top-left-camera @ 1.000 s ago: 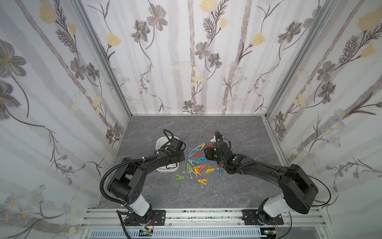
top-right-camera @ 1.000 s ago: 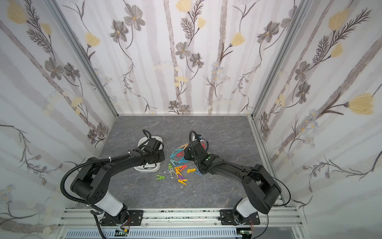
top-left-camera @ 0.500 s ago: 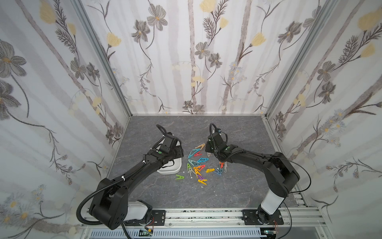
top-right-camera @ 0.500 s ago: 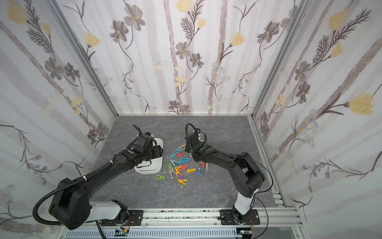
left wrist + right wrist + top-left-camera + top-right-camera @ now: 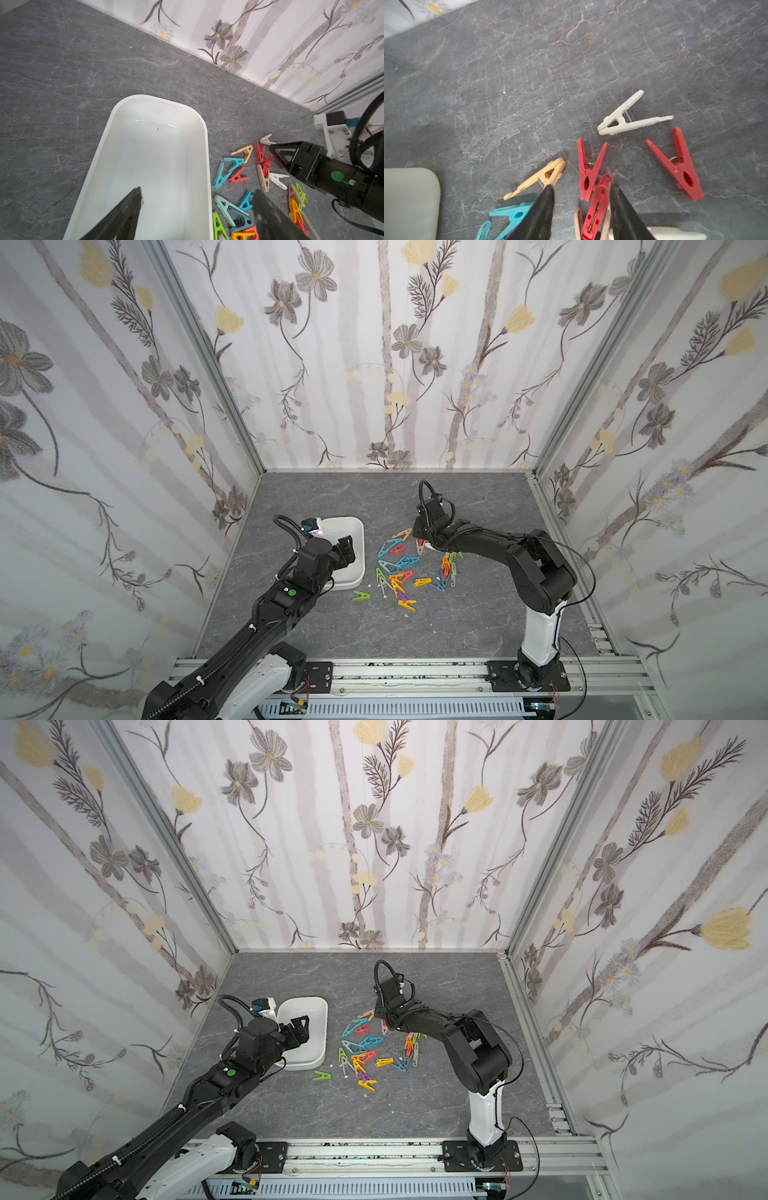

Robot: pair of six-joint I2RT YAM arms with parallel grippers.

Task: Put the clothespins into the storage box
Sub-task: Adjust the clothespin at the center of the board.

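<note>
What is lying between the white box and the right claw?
Loose clothespins: a tan one, teal ones, red ones. The left wrist view shows it.

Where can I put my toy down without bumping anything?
Bare floor lies between the back wall and the box, and along the front between the pegs and the rail. It is crowded from the box across to the right hand, where pegs lie scattered. The left hand hangs over the box.
</note>
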